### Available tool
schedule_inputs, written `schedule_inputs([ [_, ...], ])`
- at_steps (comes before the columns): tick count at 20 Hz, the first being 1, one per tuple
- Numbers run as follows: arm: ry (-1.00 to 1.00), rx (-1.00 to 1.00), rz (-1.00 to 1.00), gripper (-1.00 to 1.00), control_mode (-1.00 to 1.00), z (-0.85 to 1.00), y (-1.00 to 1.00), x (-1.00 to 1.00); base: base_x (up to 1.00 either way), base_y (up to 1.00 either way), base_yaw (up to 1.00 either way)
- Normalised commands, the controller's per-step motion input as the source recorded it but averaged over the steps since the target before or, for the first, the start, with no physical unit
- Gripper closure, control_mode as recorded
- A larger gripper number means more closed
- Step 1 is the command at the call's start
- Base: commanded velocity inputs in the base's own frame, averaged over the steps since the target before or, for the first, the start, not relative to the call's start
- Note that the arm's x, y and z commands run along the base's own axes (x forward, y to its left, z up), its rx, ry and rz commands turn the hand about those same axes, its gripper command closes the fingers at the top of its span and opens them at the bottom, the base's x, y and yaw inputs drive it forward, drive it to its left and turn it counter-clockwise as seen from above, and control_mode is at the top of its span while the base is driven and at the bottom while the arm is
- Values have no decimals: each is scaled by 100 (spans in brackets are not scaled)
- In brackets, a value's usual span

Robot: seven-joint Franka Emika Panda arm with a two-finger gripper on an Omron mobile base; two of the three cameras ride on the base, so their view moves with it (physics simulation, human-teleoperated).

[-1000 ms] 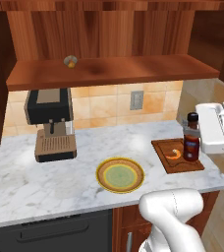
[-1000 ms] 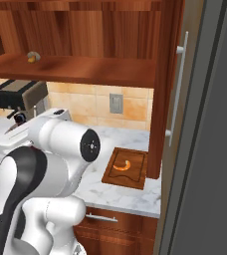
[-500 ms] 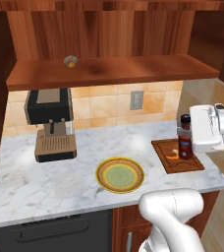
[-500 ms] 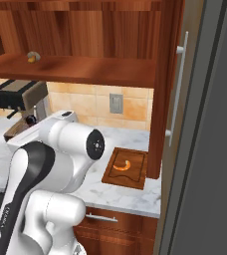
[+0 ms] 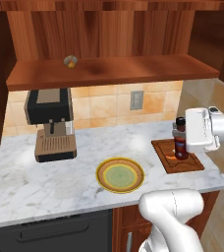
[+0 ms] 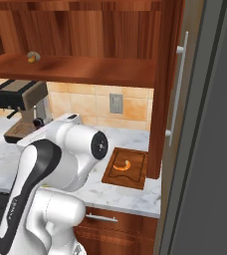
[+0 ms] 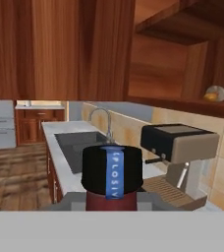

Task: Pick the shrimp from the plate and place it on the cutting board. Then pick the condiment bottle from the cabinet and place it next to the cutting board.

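Note:
My gripper (image 5: 186, 138) is shut on the condiment bottle (image 5: 181, 141), a dark brown-red bottle with a black cap, held upright. Its base is in the air, to the left of the dark cutting board (image 5: 179, 163) at the counter's right end. In the hand view the bottle's black cap (image 7: 112, 173) sits right between my fingers. The orange shrimp (image 6: 121, 166) lies on the cutting board (image 6: 135, 169). The plate (image 5: 120, 174) with its yellow-brown rim sits bare at the counter's middle front. The cabinet shelf (image 5: 114, 72) runs above.
A black coffee machine (image 5: 50, 123) stands at the counter's back left. A small round yellowish object (image 5: 70, 61) rests on the shelf. A wall outlet (image 5: 136, 100) is on the tiled backsplash. A tall cabinet side and a grey door with a handle (image 6: 177, 89) border the board's right.
My gripper has carried the bottle a little to the left and slightly lower beside the cutting board. Plate, shrimp and coffee machine have not moved.

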Motion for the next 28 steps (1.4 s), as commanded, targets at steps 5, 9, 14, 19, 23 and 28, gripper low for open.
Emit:
schedule_inputs([
  [5, 0, 4, -1, 100, -100, -18, 0, 16, 0, 0, 0],
  [9, 0, 6, 0, 100, -100, -16, 0, 16, 0, 0, 0],
  [14, 0, 8, 0, 100, -100, -21, 0, 16, 0, 0, 0],
  [19, 0, 6, 0, 100, -100, -22, 0, 18, 0, 0, 0],
  [23, 0, 3, 0, 100, -100, -19, 0, 18, 0, 0, 0],
  [28, 0, 0, -2, 100, -100, -14, 0, 15, 0, 0, 0],
])
